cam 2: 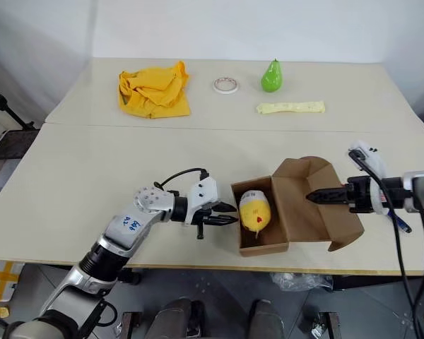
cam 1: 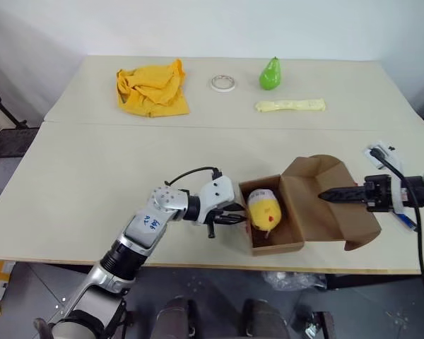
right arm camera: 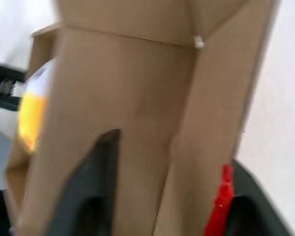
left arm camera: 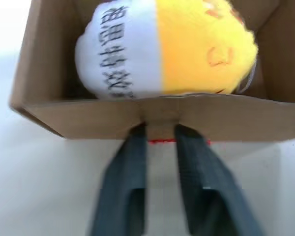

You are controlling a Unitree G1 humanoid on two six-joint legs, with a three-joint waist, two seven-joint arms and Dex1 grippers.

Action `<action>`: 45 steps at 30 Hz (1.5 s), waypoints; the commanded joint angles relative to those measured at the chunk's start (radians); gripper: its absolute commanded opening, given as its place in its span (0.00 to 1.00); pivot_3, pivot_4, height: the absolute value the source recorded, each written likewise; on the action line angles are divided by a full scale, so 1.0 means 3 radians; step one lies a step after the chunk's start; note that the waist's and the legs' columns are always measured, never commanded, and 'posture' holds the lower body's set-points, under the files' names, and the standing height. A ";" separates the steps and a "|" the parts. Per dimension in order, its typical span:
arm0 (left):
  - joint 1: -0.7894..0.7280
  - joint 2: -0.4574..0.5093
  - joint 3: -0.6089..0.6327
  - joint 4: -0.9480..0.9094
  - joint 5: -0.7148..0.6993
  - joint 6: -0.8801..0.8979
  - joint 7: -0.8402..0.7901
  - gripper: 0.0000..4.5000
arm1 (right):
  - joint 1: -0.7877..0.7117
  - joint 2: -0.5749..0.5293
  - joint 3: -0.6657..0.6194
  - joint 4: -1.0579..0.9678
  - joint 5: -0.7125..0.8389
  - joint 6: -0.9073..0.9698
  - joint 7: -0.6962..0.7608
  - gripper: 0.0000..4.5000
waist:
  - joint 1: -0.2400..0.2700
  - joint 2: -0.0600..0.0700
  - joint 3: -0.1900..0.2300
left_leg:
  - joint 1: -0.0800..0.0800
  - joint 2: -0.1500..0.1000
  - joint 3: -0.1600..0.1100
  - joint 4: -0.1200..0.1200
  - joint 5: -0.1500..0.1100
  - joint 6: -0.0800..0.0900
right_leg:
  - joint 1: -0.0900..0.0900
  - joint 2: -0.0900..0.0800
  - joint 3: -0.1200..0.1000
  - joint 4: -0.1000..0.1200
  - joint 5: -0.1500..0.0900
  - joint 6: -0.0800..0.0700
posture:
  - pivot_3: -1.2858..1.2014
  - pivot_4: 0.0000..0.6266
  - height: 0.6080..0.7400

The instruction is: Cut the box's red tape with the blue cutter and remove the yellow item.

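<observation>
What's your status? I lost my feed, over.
Left gripper jaws slightly apart at box wall. Right gripper jaws open astride lid flap. Yellow item inside open box, nothing covering it.

Brown box (cam 1: 297,212), yellow item (cam 1: 264,210) with white printed band, red tape (right arm camera: 221,206).

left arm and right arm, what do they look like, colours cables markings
The left arm is silver-grey with a white wrist housing, blue handwritten marks on its forearm and a black cable looping over the wrist. The right arm is darker, with a black cable and a white connector. Each claw, left claw and right claw, has two black fingers.
</observation>
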 commanded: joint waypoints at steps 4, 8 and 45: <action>0.0461 0.0712 0.0615 -0.0476 -0.0504 -0.0060 -0.0551 0.73 | 0.0535 -0.0338 -0.0491 -0.0034 -0.0290 -0.1720 0.0668 1.00 | -0.0033 -0.0004 0.0002 | 0.0002 0.0001 0.0003 0.0000 0.0000 0.0000 | 0.0001 0.0001 0.0001 -0.0001 0.0000 0.0000 | 0.52 0.24 1.00; 0.0800 0.1265 0.1011 -0.0474 -0.0752 -0.0172 -0.0913 1.00 | 0.0954 -0.0301 -0.0755 0.0208 -0.0618 -0.3243 0.1301 1.00 | -0.0079 -0.0002 0.0004 | 0.0006 0.0002 0.0007 -0.0007 0.0000 -0.0003 | 0.0000 0.0003 0.0002 -0.0001 -0.0001 0.0002 | 0.52 0.24 1.00; -0.2201 -0.0632 -0.1214 0.1595 0.0564 -0.0749 -0.0971 1.00 | 0.3501 0.0823 -0.3056 -0.2179 0.0461 -0.3113 0.0805 1.00 | 0.0025 -0.0028 0.0023 | 0.0004 -0.0003 -0.0004 0.0000 0.0000 0.0003 | 0.0007 0.0007 0.0013 -0.0028 0.0000 0.0004 | 0.52 0.24 1.00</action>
